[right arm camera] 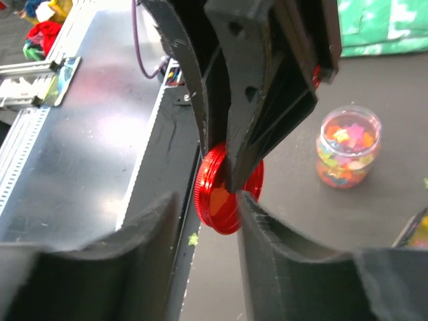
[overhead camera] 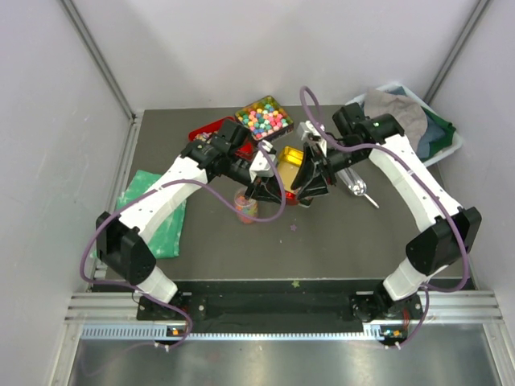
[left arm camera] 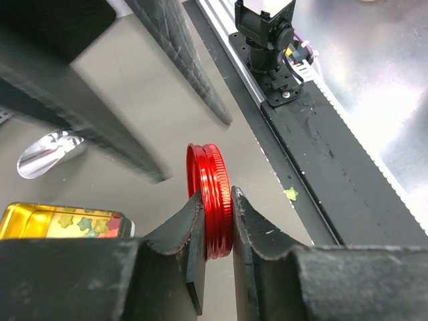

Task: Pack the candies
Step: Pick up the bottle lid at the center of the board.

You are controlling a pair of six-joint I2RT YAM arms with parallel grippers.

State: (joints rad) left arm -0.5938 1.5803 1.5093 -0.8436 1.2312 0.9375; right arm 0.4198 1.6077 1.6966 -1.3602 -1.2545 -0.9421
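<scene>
My left gripper (left arm camera: 214,224) is shut on a red screw lid (left arm camera: 210,190), held on edge above the table; it also shows in the top view (overhead camera: 286,197). My right gripper (right arm camera: 207,231) is open, its fingers (right arm camera: 137,254) on either side of the near rim of the lid (right arm camera: 217,207). A small clear jar (right arm camera: 348,147) holds several tiny star-shaped candies (overhead camera: 245,209) and stands open on the table, left of the lid. A gold tin (left arm camera: 60,221) holds more candies. In the top view both grippers (overhead camera: 275,191) (overhead camera: 304,191) meet at the table's middle.
A tray of pastel balls (overhead camera: 263,117) and a red tray (overhead camera: 208,129) lie at the back. A metal scoop (left arm camera: 47,152) lies beside the tin. A green bag (overhead camera: 157,213) lies left, a bin of cloth (overhead camera: 410,117) at back right. Stray candy (overhead camera: 294,227) lies near the front.
</scene>
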